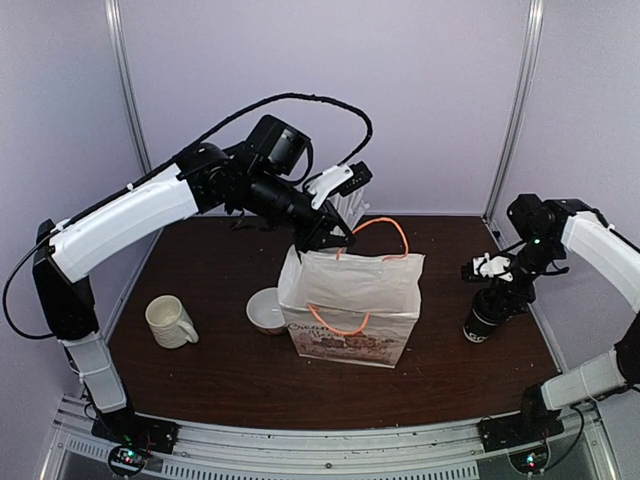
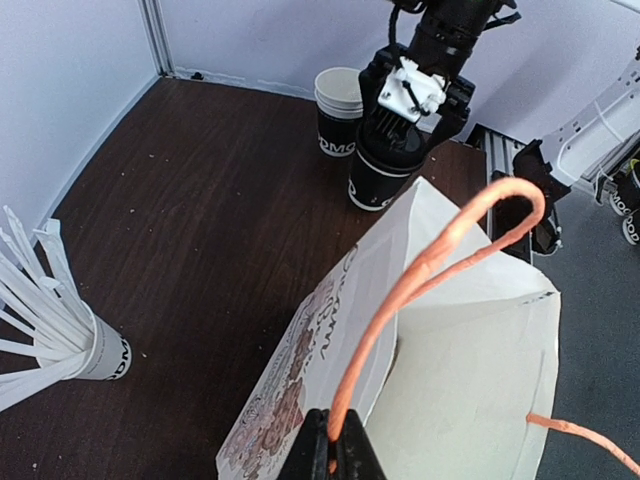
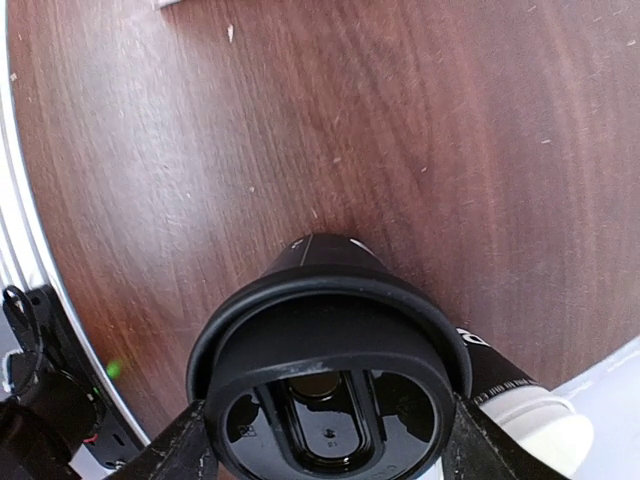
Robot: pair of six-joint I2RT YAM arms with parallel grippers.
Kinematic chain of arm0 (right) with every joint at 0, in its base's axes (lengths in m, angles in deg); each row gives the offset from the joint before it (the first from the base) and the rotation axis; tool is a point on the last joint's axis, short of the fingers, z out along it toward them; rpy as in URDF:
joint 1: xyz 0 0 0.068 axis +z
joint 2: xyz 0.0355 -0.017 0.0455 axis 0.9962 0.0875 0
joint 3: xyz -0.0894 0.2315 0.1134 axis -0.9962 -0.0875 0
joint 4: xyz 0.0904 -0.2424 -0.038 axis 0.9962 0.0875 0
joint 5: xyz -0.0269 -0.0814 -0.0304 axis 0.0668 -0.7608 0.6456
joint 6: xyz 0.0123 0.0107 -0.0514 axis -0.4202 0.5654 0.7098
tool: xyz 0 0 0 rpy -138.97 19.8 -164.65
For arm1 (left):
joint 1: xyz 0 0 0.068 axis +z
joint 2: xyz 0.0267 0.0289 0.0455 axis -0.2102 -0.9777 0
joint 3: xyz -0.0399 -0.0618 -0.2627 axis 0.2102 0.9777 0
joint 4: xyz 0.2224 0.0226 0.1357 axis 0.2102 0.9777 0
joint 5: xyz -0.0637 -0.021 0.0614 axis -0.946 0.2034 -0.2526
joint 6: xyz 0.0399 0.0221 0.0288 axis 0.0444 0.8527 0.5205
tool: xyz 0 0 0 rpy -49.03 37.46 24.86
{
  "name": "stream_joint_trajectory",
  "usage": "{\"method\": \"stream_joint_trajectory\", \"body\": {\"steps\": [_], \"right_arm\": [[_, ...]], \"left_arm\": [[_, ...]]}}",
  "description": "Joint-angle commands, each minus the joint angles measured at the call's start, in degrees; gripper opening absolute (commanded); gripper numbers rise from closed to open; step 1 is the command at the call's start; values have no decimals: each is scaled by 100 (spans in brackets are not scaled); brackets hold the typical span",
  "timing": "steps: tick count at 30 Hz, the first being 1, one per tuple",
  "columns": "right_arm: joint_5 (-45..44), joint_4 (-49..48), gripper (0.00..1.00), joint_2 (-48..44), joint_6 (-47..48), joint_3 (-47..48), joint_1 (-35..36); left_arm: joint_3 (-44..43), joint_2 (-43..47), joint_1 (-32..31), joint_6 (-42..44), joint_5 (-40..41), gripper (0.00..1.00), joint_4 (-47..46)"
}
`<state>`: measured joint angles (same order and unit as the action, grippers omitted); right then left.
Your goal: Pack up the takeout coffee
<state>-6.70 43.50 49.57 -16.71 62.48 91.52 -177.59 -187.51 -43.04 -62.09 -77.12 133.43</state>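
My right gripper (image 1: 490, 292) straddles the lid of the takeout coffee (image 1: 480, 322), which stands on the surface (image 1: 220, 370) right of the paper bag (image 1: 350, 310). I cannot tell whether I'm squeezing it. A white-lidded black cup (image 2: 338, 110) stands just beside it. My left gripper (image 2: 330, 455) is clenched on the bag's orange handle (image 2: 440, 250).

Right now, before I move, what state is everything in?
Small black paper cup with round black plastic lid: lidded, upright.
White paper bag: upright, mouth open.
Orange cord handle: pinched, raised.
Left claw: shut on orange cord handle.
Right claw: straddling that lidded cup; grip unclear.
Cream ceramic mug: upright.
White-lidded black paper cup: upright.
White paper cup of stirrer sticks: upright.
Round white bowl: upright.
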Motion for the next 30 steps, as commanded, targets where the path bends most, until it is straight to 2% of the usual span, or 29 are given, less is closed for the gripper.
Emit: {"method": "stream_joint_trajectory", "body": {"steps": [1,9,14,18,24,30], "right_arm": [[419,482,67,-572,-319,460,79],[1442,1203,67,-1029,-844,1691,228],[2043,1348,67,-1143,-1230,2563,337],[2529,1481,67,-1090,-1469,3269,420],[3012,1730,68,-1067,-1663,4110,573],[3271,1786,68,-1021,-1751,4366,843]], "left_arm": [[117,234,2,-289,-146,0,-338],[290,463,-273,-588,136,0,-566],[895,843,-370,-967,675,0,-1178],[1017,918,-368,-1080,1184,0,-1467],[864,637,-364,-856,1455,0,-1830],[490,307,-364,-723,1335,0,-1883]]}}
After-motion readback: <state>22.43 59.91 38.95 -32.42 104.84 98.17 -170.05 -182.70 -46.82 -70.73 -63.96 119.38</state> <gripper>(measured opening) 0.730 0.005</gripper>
